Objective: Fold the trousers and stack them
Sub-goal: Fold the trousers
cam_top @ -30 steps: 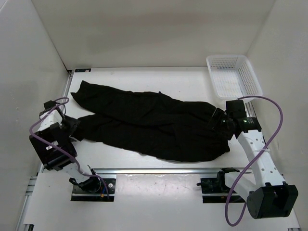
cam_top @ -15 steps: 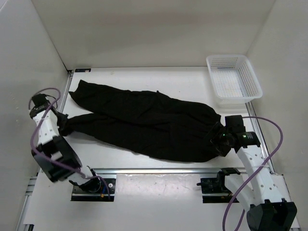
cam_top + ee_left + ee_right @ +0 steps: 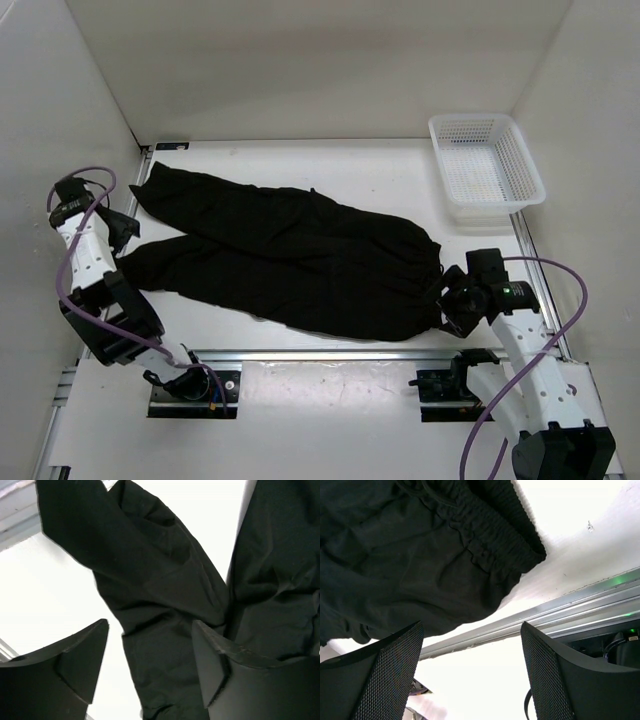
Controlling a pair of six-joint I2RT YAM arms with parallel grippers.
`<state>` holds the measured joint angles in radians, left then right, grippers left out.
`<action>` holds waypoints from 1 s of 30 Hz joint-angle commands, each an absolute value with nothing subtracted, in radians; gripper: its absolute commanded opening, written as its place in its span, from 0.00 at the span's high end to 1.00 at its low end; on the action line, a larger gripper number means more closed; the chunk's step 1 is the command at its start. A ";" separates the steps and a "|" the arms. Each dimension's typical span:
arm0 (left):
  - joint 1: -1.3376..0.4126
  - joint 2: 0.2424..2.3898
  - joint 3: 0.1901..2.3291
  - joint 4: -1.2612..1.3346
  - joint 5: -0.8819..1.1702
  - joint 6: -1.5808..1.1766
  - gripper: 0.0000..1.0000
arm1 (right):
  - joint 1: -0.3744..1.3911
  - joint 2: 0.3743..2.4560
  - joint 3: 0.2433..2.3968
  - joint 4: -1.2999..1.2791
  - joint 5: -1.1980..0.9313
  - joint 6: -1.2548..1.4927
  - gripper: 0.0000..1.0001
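The black trousers [image 3: 290, 260] lie spread across the table. The two leg ends are at the left and the waistband is at the right. My left gripper [image 3: 122, 232] hovers at the leg ends. In the left wrist view it [image 3: 150, 625] is open, and one leg [image 3: 165, 595] lies below, between the fingers. My right gripper [image 3: 452, 300] sits at the near right corner of the waistband. In the right wrist view it [image 3: 471, 626] is open and empty, with the gathered waistband [image 3: 485, 545] just ahead of the fingertips.
A white plastic basket [image 3: 487, 165] stands at the back right corner. A metal rail [image 3: 330, 355] runs along the near edge, close under the right gripper in its wrist view [image 3: 560, 615]. White walls enclose the table on the left, back and right.
The left gripper moved left and back, the right gripper moved toward the near edge. The trousers shifted left as a whole, the leg ends now nearer the left edge.
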<state>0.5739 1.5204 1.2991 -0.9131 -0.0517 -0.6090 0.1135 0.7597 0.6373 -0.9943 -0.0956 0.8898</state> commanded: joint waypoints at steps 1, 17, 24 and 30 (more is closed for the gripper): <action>0.578 1.411 1.325 -0.946 -0.063 -0.595 0.23 | 0.118 0.743 0.597 -1.020 -0.139 0.888 0.17; 0.479 1.410 1.212 -0.920 0.028 -0.574 0.24 | 0.127 0.896 0.457 -0.700 -0.151 0.937 0.33; 0.479 1.420 1.244 -0.920 0.009 -0.574 0.35 | 0.137 1.152 0.529 -0.554 -0.039 0.937 0.71; 0.469 1.472 1.322 -0.920 0.066 -0.528 0.42 | 0.137 0.969 0.598 -0.715 0.147 0.980 1.00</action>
